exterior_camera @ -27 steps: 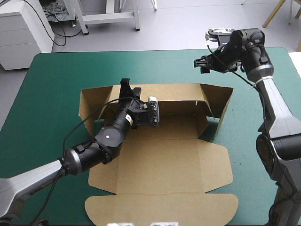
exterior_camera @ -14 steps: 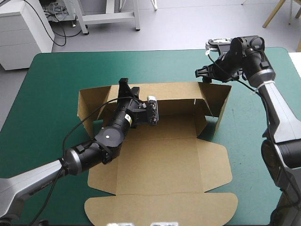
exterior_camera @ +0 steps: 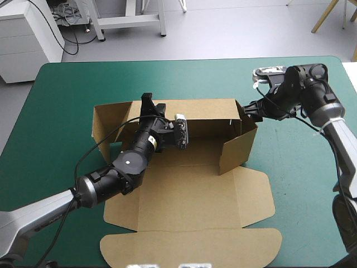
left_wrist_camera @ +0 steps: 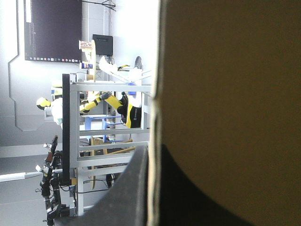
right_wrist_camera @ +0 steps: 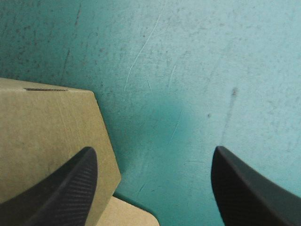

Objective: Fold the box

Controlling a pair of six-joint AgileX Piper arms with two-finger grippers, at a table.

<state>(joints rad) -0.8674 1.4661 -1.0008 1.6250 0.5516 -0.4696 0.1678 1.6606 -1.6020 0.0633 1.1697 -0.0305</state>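
With our left gripper (exterior_camera: 149, 104) closed on the back wall of the box (exterior_camera: 189, 190), our right gripper (exterior_camera: 249, 108), open over the counter (exterior_camera: 295, 167), stands nearer, just outside the raised right wall.

The box (exterior_camera: 189, 190) is plain brown board, the cover (exterior_camera: 61, 95) teal-green with fine pale scratches, and the right gripper (right_wrist_camera: 153, 150) has black fingers (right_wrist_camera: 244, 188) with a fine weave.
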